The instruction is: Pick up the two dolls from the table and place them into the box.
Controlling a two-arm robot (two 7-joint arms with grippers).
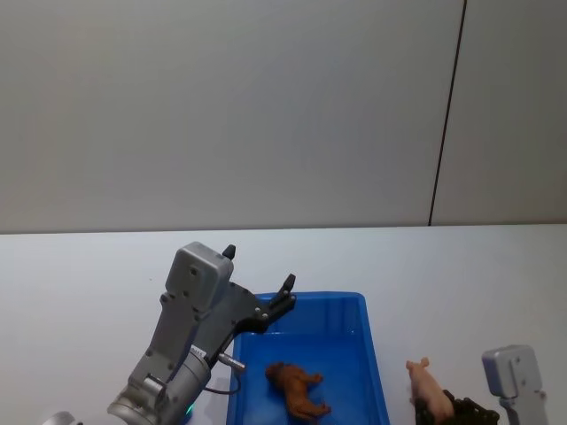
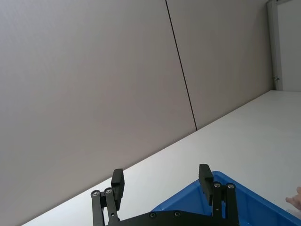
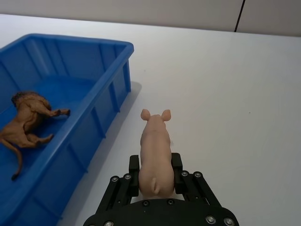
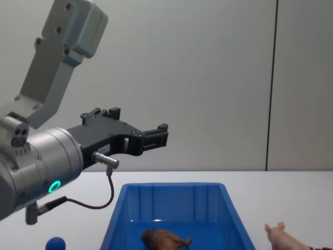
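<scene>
While the pale pink pig doll (image 3: 155,150) is sitting between the fingers of the right gripper (image 3: 155,162), I am reading that gripper as closed on its hindquarters, with the snout pointing away from the wrist. The grip on the rear half is leaving the head free, which I judge convenient for a drop into the box. The pig is sitting just beside the blue box (image 3: 80,40), off its right wall and over the white table (image 3: 225,94); whether it is clear of the surface I cannot tell. The reddish-brown doll (image 3: 26,120) is lying on its side on the box floor, so I am counting half of the task as done. The left gripper (image 2: 161,181) is hovering with its fingers spread and empty, raised above the box's far left corner, presumably held clear of the right arm's path. A small blue ball (image 4: 55,244) is resting on the table left of the box, apart from the work.
</scene>
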